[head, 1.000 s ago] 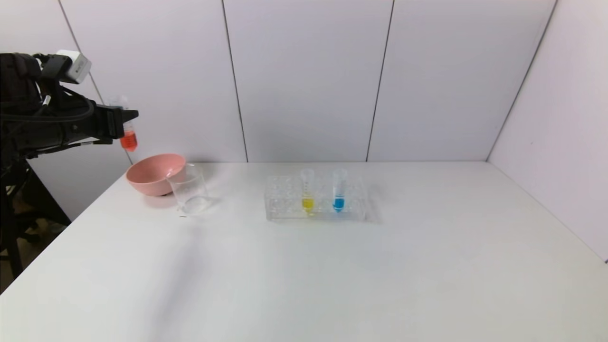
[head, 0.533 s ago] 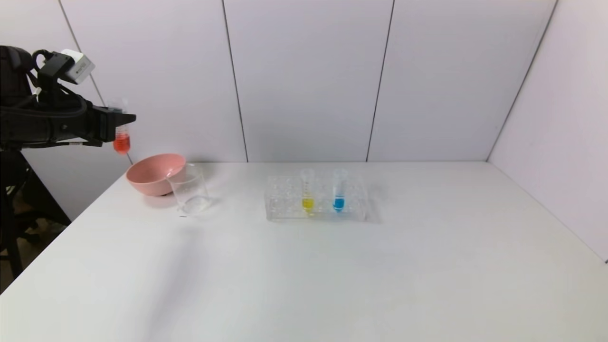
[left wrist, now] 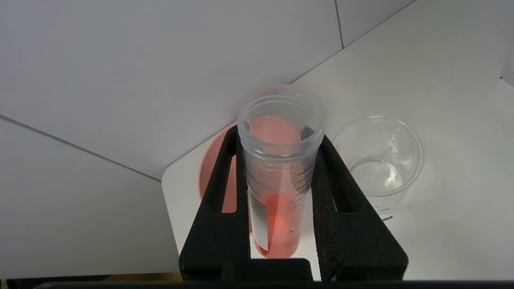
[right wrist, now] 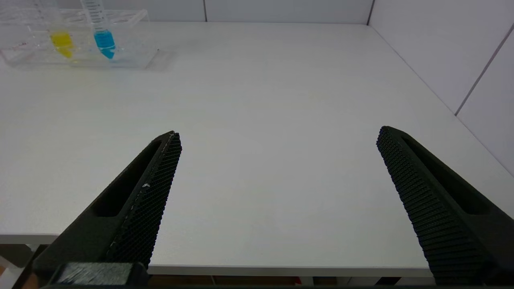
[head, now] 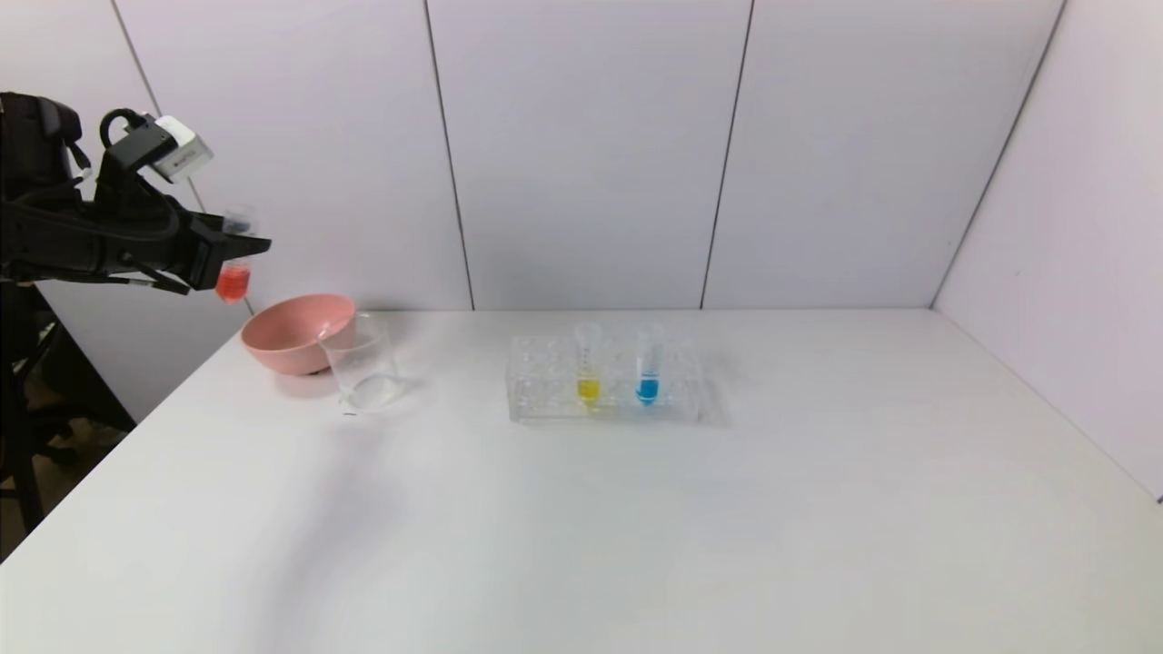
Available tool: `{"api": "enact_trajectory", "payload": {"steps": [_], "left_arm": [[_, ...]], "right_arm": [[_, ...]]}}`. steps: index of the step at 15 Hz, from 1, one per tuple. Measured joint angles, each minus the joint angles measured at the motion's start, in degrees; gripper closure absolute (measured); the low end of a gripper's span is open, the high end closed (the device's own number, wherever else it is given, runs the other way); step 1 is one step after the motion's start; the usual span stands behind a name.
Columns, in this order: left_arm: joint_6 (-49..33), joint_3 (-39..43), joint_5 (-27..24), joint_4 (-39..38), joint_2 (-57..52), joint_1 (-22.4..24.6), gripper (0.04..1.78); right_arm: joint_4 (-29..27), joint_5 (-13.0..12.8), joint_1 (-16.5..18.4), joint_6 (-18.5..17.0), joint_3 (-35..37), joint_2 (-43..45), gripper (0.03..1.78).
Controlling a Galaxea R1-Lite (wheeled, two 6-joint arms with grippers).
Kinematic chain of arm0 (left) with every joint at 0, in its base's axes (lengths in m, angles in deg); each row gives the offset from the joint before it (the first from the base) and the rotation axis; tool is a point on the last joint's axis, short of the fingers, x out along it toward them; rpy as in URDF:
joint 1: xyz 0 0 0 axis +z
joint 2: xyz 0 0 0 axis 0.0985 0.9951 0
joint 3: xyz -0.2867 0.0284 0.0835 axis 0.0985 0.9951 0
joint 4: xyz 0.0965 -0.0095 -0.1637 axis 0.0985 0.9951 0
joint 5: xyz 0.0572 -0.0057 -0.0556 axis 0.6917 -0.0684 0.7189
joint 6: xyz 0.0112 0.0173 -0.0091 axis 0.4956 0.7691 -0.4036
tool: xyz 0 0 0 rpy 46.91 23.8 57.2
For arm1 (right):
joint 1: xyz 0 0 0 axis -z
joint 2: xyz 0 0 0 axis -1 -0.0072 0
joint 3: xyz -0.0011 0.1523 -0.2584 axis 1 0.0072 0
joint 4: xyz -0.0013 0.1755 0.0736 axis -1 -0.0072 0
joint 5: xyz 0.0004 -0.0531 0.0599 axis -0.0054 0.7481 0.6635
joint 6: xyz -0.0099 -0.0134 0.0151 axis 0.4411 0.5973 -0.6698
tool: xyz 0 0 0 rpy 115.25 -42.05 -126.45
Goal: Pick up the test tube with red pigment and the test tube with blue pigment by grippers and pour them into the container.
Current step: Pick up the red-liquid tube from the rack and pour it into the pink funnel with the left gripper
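My left gripper (head: 238, 251) is shut on the test tube with red pigment (head: 233, 280), holding it in the air at the far left, above and left of the pink bowl. In the left wrist view the tube (left wrist: 277, 192) sits between the black jaws of the left gripper (left wrist: 278, 148), tilted, mouth toward the camera. The clear beaker (head: 362, 361) stands beside the bowl; it also shows in the left wrist view (left wrist: 377, 158). The test tube with blue pigment (head: 647, 363) stands in the rack and shows in the right wrist view (right wrist: 100, 30). My right gripper (right wrist: 277, 140) is open and empty over the table's near edge.
A pink bowl (head: 295, 331) stands near the beaker at the back left. A clear tube rack (head: 604, 380) at the table's middle back also holds a yellow-liquid tube (head: 588, 363). White wall panels close the back and right.
My left gripper with the red tube has tilted; the tube's bottom now hangs lower and leans more. Nothing else has moved.
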Motion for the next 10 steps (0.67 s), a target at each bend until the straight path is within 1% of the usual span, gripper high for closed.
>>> {"api": "enact_trajectory", "payload": {"steps": [5, 10], "left_arm": [[9.26, -4.84, -4.88, 5.8, 4.72, 0.02, 1.36], [15.03, -9.36, -5.27, 10.46, 8.14, 0.0, 1.36]], "right_arm": [[0.0, 0.0, 0.02, -0.02, 0.0, 0.0, 0.04], [0.0, 0.0, 0.0, 0.0, 0.0, 0.0, 0.04]]}}
